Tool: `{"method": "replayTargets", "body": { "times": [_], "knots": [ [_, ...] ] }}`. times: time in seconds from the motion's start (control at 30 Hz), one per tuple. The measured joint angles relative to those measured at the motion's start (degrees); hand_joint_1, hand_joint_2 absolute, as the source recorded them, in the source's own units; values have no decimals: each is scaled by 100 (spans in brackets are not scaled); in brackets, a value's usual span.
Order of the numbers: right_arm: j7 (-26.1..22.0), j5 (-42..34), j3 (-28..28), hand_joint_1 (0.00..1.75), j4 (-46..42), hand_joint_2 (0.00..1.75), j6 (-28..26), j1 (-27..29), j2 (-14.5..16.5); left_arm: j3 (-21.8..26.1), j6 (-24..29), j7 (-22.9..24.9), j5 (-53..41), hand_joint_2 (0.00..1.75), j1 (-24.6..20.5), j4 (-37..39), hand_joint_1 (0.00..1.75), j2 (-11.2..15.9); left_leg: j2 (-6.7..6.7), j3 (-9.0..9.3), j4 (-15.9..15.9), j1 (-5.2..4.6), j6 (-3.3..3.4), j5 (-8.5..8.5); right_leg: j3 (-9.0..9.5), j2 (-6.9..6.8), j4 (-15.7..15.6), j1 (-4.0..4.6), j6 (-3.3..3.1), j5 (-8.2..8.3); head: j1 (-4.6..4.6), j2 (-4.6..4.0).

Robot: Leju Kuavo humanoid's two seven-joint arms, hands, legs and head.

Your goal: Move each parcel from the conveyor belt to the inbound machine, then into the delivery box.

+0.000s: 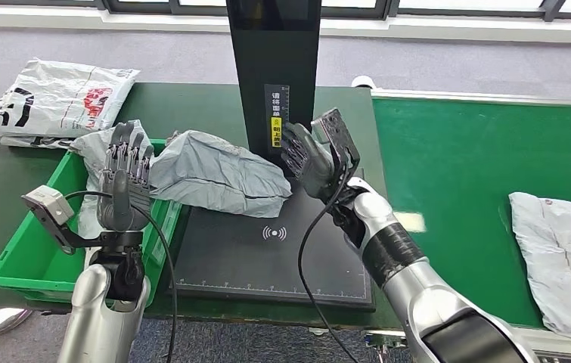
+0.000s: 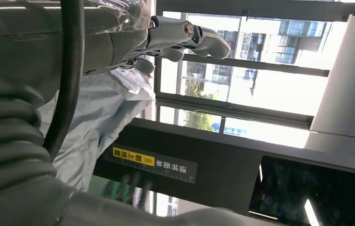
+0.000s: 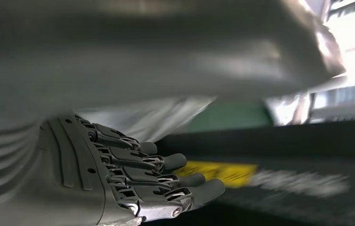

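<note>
A crumpled grey plastic parcel lies between the left hand and right hand, both with fingers extended, over the black scanner plate.

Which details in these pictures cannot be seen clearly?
- Head view: the left hand hides its contact with the grey parcel.
- Head view: the right hand shows its back; its contact with the parcel is hidden.
- Head view: the label text is too small.
- Head view: the belt parcel is cut off by the edge.
- Right wrist view: motion blur smears the label.
</note>
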Motion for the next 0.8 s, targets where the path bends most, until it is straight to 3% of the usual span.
{"method": "replayTargets", "body": {
  "times": [0.1,0.17,0.3,0.47,0.57,0.67,0.8],
  "knots": [
    [-457,290,-7,0,148,175,-47,356,-226,86,2,-7,-28,0,86,-24,0,20,-2,0,0,0,1,-1,1,-1,-1,-1,0,0,1,0],
    [-687,563,-74,0,-110,175,-87,790,-403,150,1,-9,-87,0,216,-94,0,34,-3,-1,0,0,2,-4,0,-1,-3,-2,1,-1,1,0],
    [-802,1197,-447,0,-1563,175,-500,1993,-678,259,7,-24,-331,175,505,-267,0,48,-9,-4,0,-1,5,-14,-3,-6,-6,-2,3,-12,0,0],
    [-1323,2352,-1312,0,-4678,175,-1826,3778,-761,300,137,-44,-1188,175,696,-354,0,50,-46,-16,0,-1,4,-19,-3,-47,-10,-2,3,-31,-1,0],
    [-1653,2547,-1842,0,-6335,175,-2495,4614,-673,292,302,9,-1771,175,570,-282,0,37,-48,-18,-1,-1,4,-25,0,-52,-10,-2,2,-36,1,0],
    [-1736,2555,-2108,0,-7294,175,-2619,5073,-616,262,361,26,-1909,175,440,-207,0,25,-9,-6,-1,-1,1,-37,-1,-16,-10,-3,1,-33,1,0],
    [-1786,2563,-2247,0,-7884,175,-2652,5335,-575,224,369,28,-1938,175,365,-138,0,14,8,7,-1,-1,2,-34,3,0,-10,-4,3,-25,1,0]
  ]
}}
